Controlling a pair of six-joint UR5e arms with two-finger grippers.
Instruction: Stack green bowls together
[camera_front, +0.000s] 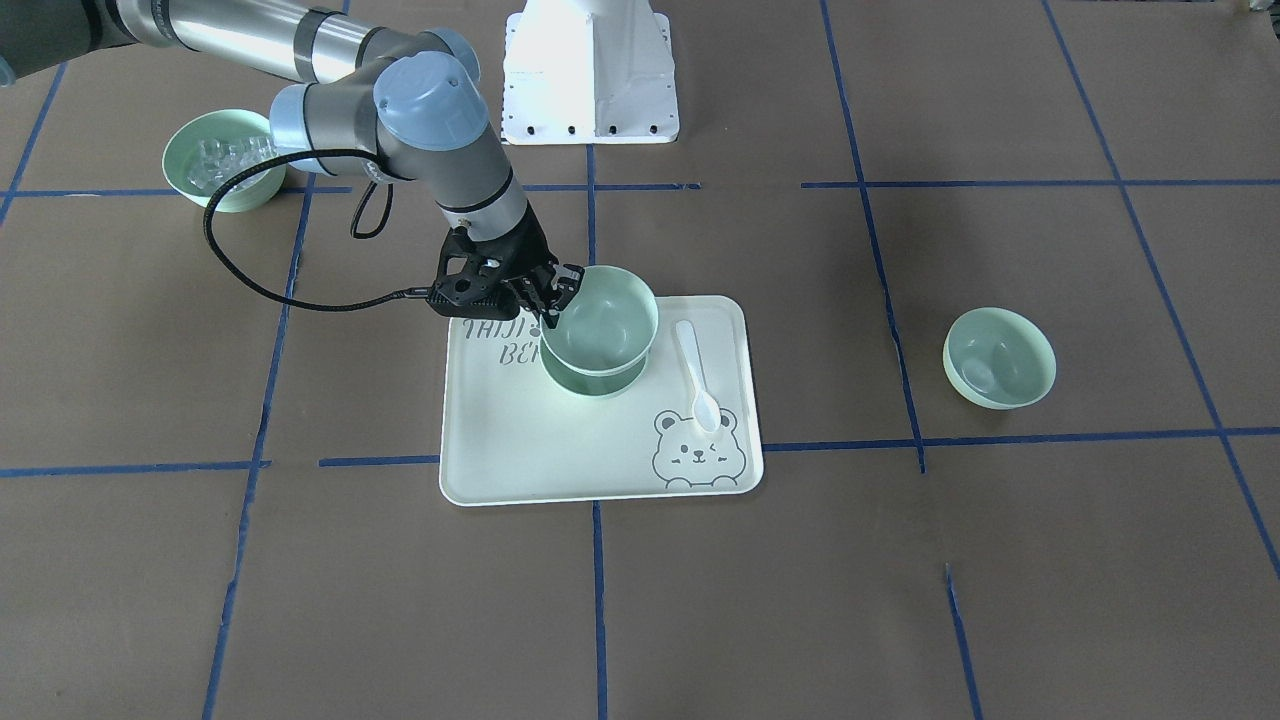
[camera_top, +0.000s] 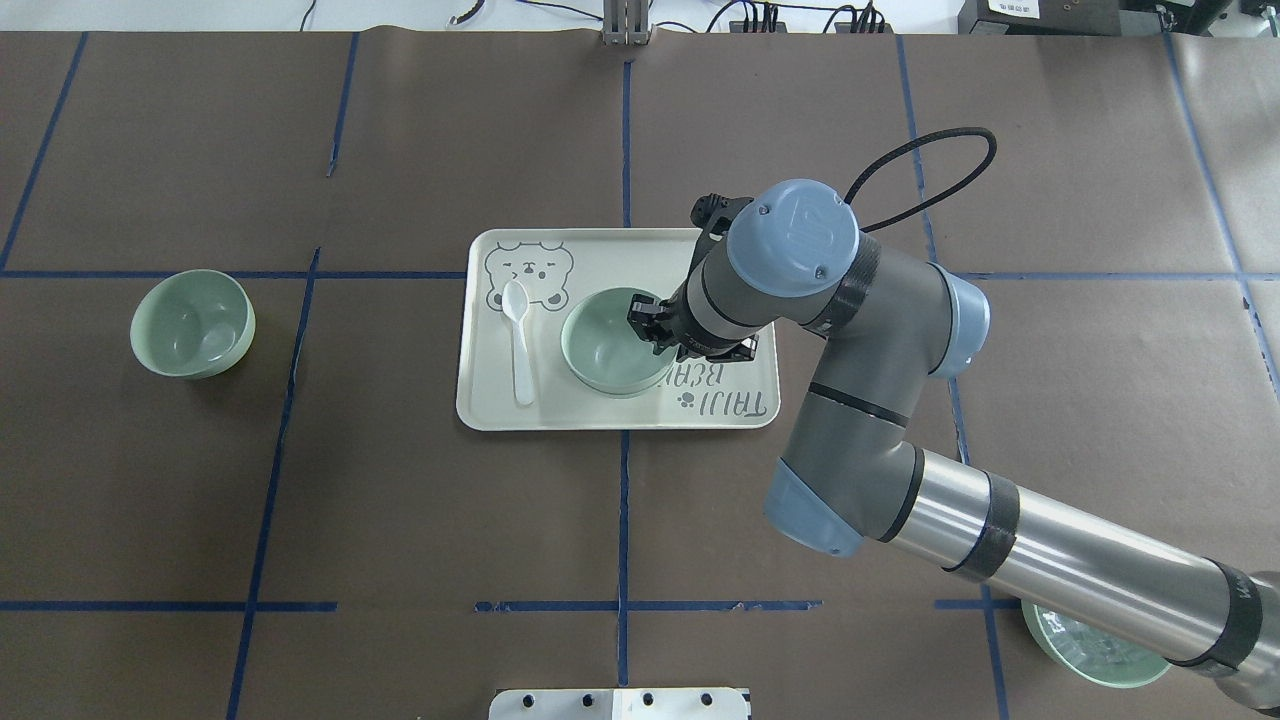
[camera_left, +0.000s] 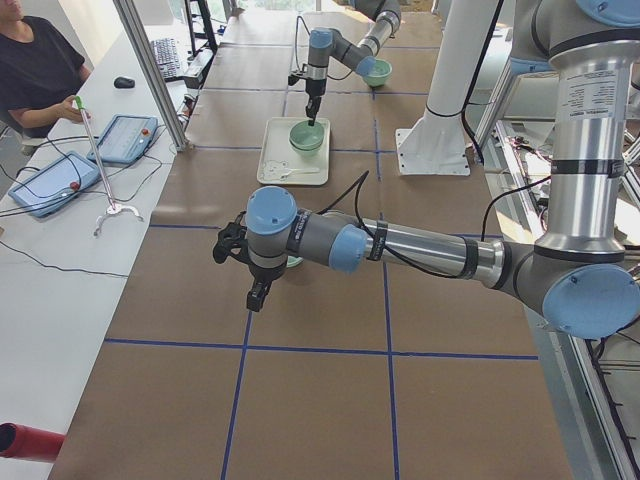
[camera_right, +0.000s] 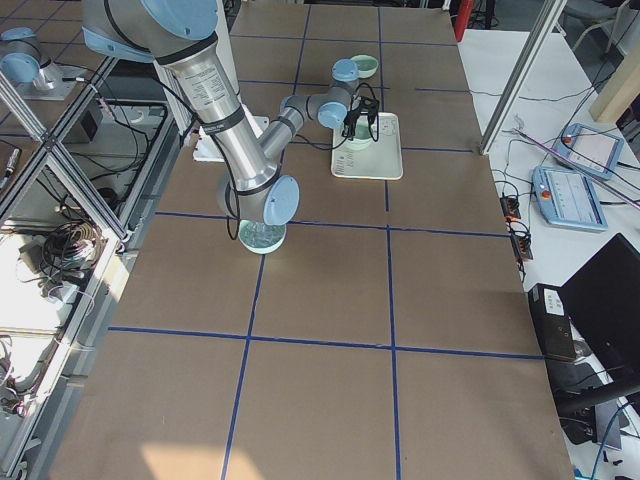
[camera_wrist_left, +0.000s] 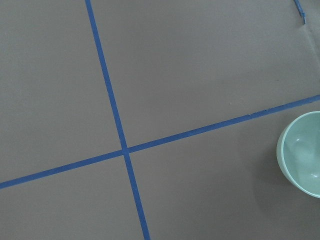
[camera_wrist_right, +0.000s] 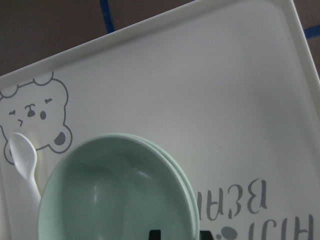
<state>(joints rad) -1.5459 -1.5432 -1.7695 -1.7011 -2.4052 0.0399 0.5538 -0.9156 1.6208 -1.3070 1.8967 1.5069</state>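
Note:
My right gripper (camera_front: 549, 303) is shut on the near rim of a pale green bowl (camera_front: 600, 318). It holds that bowl partly nested in a second green bowl (camera_front: 594, 380) on the bear-print tray (camera_front: 520, 450). The overhead view shows the pair as one bowl (camera_top: 610, 342) under the gripper (camera_top: 648, 322). The right wrist view shows both rims (camera_wrist_right: 115, 200). A third green bowl (camera_front: 998, 358) sits alone on the table, and also shows in the overhead view (camera_top: 190, 325) and the left wrist view (camera_wrist_left: 302, 152). My left gripper (camera_left: 258, 292) hangs near it; I cannot tell whether it is open or shut.
A white spoon (camera_front: 697, 372) lies on the tray beside the bowls. A green bowl of clear cubes (camera_front: 222, 158) stands near the right arm's side. The white robot base (camera_front: 590, 70) is at the table's edge. Blue tape lines cross the brown table.

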